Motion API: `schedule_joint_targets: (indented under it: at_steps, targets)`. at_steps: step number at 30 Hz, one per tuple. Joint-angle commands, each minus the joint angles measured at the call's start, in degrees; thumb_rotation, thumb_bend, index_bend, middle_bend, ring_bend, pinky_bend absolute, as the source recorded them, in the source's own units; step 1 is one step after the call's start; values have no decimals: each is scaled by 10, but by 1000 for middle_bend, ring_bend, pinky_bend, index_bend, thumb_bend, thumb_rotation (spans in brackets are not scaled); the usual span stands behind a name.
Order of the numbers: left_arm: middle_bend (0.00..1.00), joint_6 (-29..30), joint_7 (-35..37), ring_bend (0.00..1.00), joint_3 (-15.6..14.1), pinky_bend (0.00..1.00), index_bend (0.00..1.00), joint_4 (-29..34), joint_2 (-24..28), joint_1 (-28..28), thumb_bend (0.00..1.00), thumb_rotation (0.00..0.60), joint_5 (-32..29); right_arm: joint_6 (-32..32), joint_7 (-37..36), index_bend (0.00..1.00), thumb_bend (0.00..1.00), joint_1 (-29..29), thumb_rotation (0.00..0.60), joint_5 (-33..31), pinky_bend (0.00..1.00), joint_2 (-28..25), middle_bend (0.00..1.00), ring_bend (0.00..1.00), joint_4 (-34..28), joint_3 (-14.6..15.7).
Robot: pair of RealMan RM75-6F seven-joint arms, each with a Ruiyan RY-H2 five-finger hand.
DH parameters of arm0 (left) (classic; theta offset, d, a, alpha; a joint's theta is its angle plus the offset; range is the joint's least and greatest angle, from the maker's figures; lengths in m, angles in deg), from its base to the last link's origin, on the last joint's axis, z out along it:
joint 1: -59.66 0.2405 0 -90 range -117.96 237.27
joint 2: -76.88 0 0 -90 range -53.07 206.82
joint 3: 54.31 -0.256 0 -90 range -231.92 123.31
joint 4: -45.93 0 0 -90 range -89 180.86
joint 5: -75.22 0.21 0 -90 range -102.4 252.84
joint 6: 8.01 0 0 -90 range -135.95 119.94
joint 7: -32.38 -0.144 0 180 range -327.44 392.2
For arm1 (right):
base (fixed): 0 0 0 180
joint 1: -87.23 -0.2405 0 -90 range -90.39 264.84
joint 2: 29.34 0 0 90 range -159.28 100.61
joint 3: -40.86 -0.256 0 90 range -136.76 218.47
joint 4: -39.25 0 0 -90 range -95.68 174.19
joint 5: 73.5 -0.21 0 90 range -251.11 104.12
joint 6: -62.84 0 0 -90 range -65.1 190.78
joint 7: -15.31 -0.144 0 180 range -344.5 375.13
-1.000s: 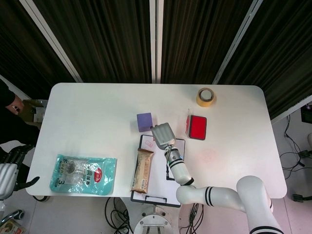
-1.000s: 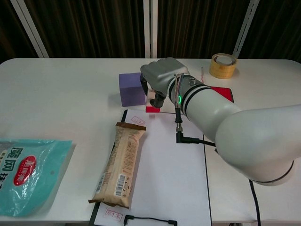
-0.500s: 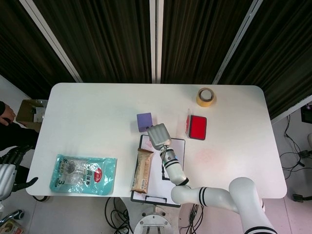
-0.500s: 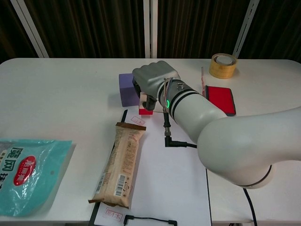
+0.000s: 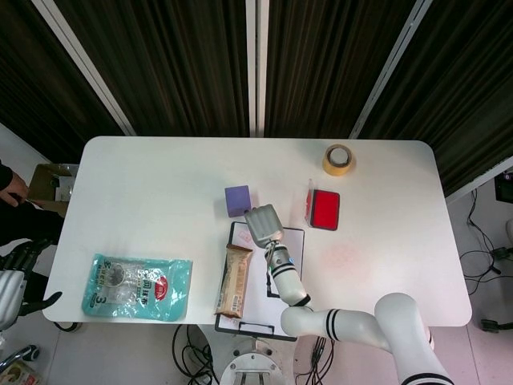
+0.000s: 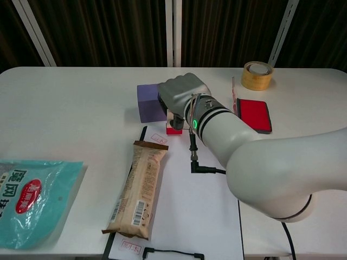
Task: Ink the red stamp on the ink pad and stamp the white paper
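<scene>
Dark curtains hang behind a white worktop point(image 5: 160, 176) which carries all the things. The right hand point(image 6: 179, 97) is clenched around the red stamp point(image 6: 173, 130), with the red base pointing down at the far end of the white paper point(image 6: 190, 200). I judge that the hand holds it upright so that the face meets the sheet flat; whether the base touches the paper or stands just above it, I cannot tell. The paper lies on a clipboard point(image 6: 142, 132) in front of the robot, probably to keep it from sliding under the press. A small red print point(image 6: 158, 138) shows on the sheet just beside the stamp, and another print point(image 6: 132, 245) near the edge closest to the robot.

The ink pad point(image 5: 325, 209) lies open to the right, well apart from the hand, its lid standing up on the left side. A purple block point(image 5: 237, 200) stands just behind the hand, and a snack bar point(image 6: 136, 187) lies on the left edge of the clipboard. A tape roll point(image 5: 338, 159) and a green bag point(image 5: 138, 286) are also on the worktop. The left hand point(image 5: 16, 281) rests beside the worktop with fingers loosely apart, holding nothing.
</scene>
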State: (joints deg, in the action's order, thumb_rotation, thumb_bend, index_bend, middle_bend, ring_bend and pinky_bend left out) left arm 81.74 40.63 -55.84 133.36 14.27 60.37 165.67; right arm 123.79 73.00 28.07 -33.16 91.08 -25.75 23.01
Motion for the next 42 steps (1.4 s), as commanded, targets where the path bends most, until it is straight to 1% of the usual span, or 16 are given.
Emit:
schedule_joint_targets:
  at_steps: [1,17,42]
  targets:
    - [150,0,0,122,0,247,158,0,0,0,0,600,0,-2,1,1000,555,0,600,-1,980,2,909,940,3,0]
    - [150,-1,4,122,1,248,158,-4,-1,0,0,600,-2,-15,9,1000,547,2,600,5,979,22,916,940,37,12]
    - [150,1,4,122,2,248,152,-2,2,0,0,600,-1,-25,11,1000,544,12,600,20,979,36,921,940,61,12]
